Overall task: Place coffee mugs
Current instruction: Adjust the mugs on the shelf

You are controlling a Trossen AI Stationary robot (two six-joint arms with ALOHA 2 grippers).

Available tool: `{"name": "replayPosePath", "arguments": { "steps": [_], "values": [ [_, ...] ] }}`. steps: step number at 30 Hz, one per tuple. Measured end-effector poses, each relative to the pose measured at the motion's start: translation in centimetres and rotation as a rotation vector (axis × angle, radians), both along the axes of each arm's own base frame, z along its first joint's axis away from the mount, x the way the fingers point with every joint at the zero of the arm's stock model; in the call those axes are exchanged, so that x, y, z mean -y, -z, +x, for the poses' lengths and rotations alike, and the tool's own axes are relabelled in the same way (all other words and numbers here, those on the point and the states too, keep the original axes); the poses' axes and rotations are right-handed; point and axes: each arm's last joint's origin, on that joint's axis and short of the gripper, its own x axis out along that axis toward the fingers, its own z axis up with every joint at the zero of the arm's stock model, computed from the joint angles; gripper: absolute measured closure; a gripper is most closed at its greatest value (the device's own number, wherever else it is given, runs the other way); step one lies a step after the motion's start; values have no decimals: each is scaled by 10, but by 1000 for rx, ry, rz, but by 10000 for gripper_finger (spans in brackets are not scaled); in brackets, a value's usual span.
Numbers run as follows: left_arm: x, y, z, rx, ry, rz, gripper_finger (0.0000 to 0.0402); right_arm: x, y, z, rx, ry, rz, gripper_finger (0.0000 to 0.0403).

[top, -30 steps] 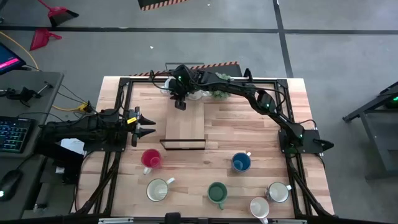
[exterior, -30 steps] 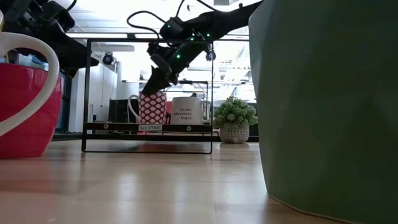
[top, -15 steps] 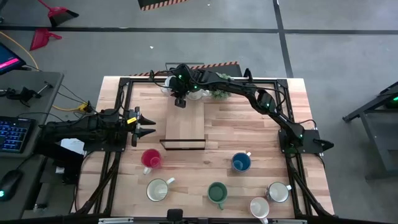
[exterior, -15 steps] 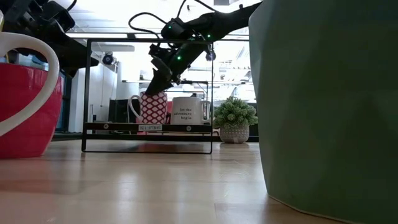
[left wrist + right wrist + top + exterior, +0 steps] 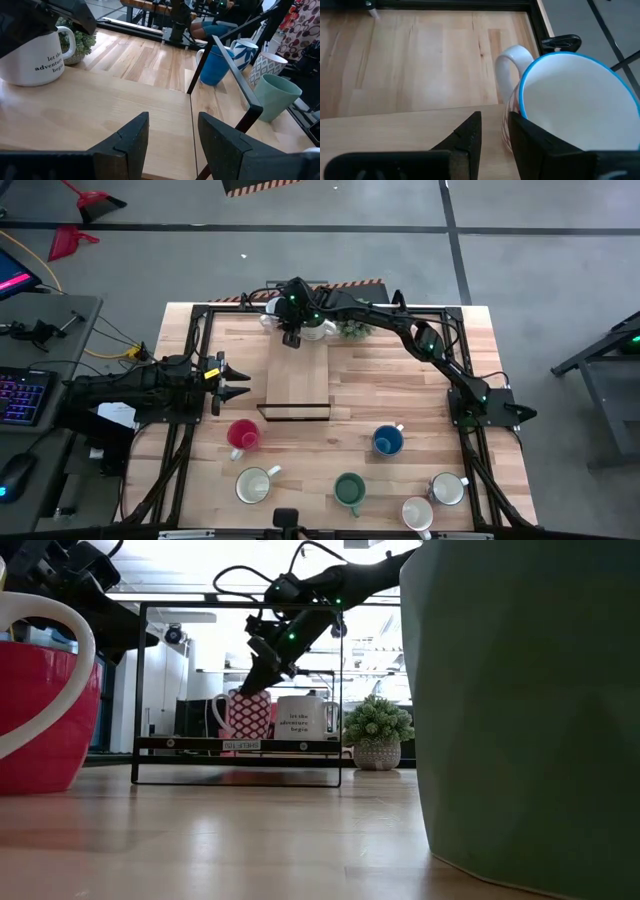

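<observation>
Nudging the patterned mug (image 5: 248, 713) by its wall, the right tool (image 5: 492, 131) presses one finger against it to seat it on the rack (image 5: 297, 383) beside the lettered mug (image 5: 34, 59). Left tool (image 5: 170, 136) waits open, empty, at the table's (image 5: 420, 395) left side.

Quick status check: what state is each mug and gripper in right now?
Right gripper: part open at the patterned mug's rim.
Patterned mug: upright on the wooden stand, not gripped.
Lettered white mug: upright on the stand, free.
Left gripper: open, empty.
Red mug, blue mug, green mug: upright on the table, untouched.
</observation>
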Motion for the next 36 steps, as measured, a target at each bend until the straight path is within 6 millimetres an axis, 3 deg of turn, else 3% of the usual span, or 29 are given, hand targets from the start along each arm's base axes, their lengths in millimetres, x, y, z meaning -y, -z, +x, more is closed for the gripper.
{"name": "replayPosePath", "arguments": {
  "steps": [10,20,27,32,36],
  "values": [
    [0,0,0,0,0,-1,243,6,0,-3,-7,19,1,316],
    [0,0,0,0,0,-1,243,-1,11,-17,-190,-13,100,316],
    [0,0,0,0,0,0,243,-5,13,-18,-211,-60,89,316],
    [0,0,0,-4,3,8,243,-16,9,-12,-171,-117,101,316],
    [0,1,0,-10,2,7,243,-30,-10,-15,-156,-145,86,316]
  ]
}}
